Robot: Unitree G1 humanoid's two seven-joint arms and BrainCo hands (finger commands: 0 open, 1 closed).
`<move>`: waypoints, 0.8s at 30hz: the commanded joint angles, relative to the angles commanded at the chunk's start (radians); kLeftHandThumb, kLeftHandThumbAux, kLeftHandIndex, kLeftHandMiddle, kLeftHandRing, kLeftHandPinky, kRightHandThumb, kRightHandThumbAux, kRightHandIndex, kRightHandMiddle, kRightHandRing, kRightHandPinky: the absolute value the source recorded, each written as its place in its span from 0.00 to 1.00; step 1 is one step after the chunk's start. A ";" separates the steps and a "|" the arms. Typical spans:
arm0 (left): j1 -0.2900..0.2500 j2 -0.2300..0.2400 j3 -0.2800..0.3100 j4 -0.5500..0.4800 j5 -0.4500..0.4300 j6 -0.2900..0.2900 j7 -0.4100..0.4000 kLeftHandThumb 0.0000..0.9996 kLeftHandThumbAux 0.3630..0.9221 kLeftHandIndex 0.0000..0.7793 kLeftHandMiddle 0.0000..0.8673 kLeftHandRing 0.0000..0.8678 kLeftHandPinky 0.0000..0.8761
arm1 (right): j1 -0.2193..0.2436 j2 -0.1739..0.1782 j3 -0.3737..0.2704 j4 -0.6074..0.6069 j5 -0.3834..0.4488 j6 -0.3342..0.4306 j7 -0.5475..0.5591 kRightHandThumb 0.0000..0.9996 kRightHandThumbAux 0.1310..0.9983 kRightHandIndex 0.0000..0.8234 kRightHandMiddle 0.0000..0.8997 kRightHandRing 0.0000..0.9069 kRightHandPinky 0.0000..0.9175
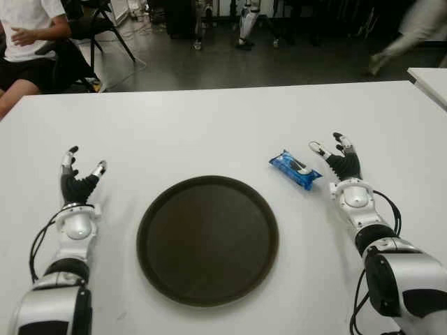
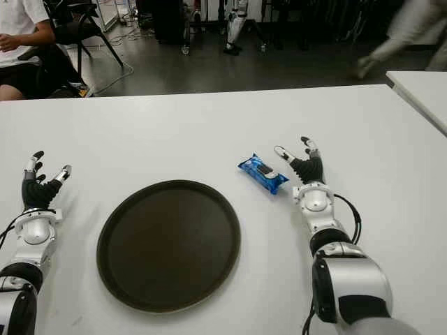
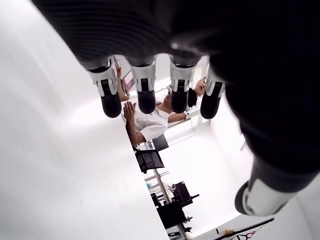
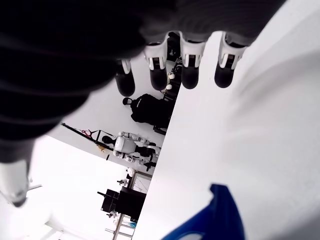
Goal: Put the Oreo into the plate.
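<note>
While Oreo [image 1: 295,169] cropped in wrist view, unheld

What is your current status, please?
Both hands open: right hand beside Oreo pack, left hand idle left of plate. Plate holds nothing. Path clear.

head eyes look down on one table [image 1: 223,118]; wrist cameras peer past fingers.
</note>
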 joint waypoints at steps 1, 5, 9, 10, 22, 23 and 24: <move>0.000 0.000 -0.001 -0.001 0.002 -0.002 0.001 0.00 0.54 0.02 0.01 0.00 0.00 | 0.000 0.000 0.000 -0.001 0.000 -0.002 -0.003 0.00 0.43 0.08 0.02 0.00 0.00; 0.000 0.003 -0.010 -0.002 0.013 -0.005 0.011 0.00 0.51 0.02 0.01 0.00 0.00 | 0.000 0.000 0.002 -0.003 0.003 -0.009 0.000 0.00 0.44 0.08 0.01 0.00 0.00; 0.000 0.004 -0.012 -0.002 0.012 -0.006 0.009 0.00 0.51 0.03 0.02 0.00 0.00 | -0.003 -0.003 0.005 -0.004 0.003 -0.008 0.001 0.00 0.46 0.08 0.01 0.00 0.00; 0.000 0.006 -0.014 -0.002 0.015 -0.006 0.011 0.00 0.51 0.03 0.03 0.00 0.00 | -0.005 -0.004 0.006 -0.005 0.003 -0.010 0.001 0.00 0.46 0.08 0.01 0.00 0.00; 0.000 0.011 -0.020 0.001 0.028 -0.008 0.006 0.00 0.49 0.02 0.02 0.00 0.00 | -0.005 0.006 0.018 -0.059 0.005 -0.050 -0.007 0.00 0.48 0.07 0.00 0.00 0.00; -0.001 0.011 -0.018 0.001 0.026 -0.008 0.003 0.00 0.50 0.01 0.01 0.00 0.00 | -0.003 0.007 0.019 -0.064 0.005 -0.053 -0.008 0.00 0.49 0.07 0.00 0.00 0.00; -0.002 0.011 -0.015 0.002 0.022 -0.007 -0.001 0.00 0.50 0.01 0.01 0.00 0.00 | -0.001 0.006 0.021 -0.065 0.004 -0.056 -0.010 0.00 0.49 0.07 0.00 0.00 0.00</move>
